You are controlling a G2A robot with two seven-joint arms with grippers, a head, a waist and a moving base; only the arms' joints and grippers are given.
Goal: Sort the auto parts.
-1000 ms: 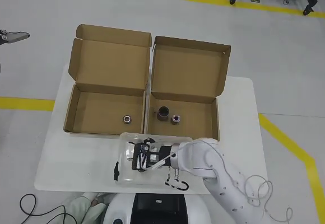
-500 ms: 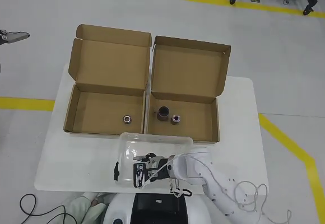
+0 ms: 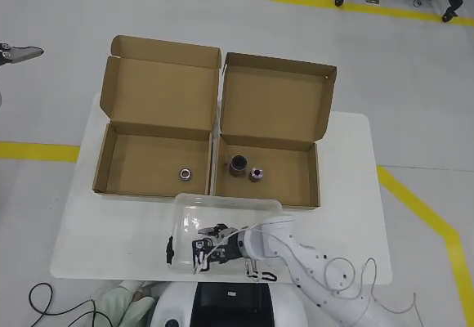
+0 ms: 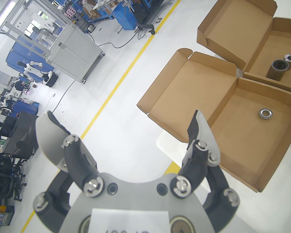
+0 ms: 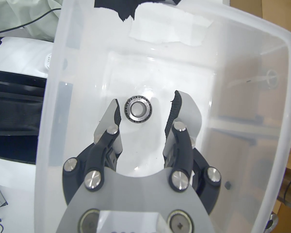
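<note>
1. Holding the left gripper (image 4: 122, 122) out past the table's (image 3: 347, 163) far left corner, over the floor, and spreading its fingers wide on nothing. Judging this a parking spot, leaving both boxes free for the other arm.
2. Using the left box (image 3: 131, 163), set along the far edge toward the left corner with its lid folded back, as the place for ring-shaped parts. Housing one toothed bearing ring (image 3: 185, 173) flat on its floor, toward its right wall.
3. Feeding from the clear bin (image 3: 180, 214) at the near edge, just in front of the seam between the two boxes. Hanging the right gripper (image 5: 145, 107) inside it with jaws apart, straddling a tapered bearing (image 5: 138, 109) that lies flat on the bin floor. Sitting close to one finger, not yet pinched. Judging the spread as set for closing across the outer rim.
4. Reserving the right box (image 3: 294, 176), just beside the left one on the far edge, for tubular parts. Standing a dark sleeve (image 3: 238, 165) upright with a small bushing (image 3: 257, 173) just beside it, both toward its left wall.
5. Judging the tapered bearing a match for the ring in the left box, so likely belonging there once gripped.
</note>
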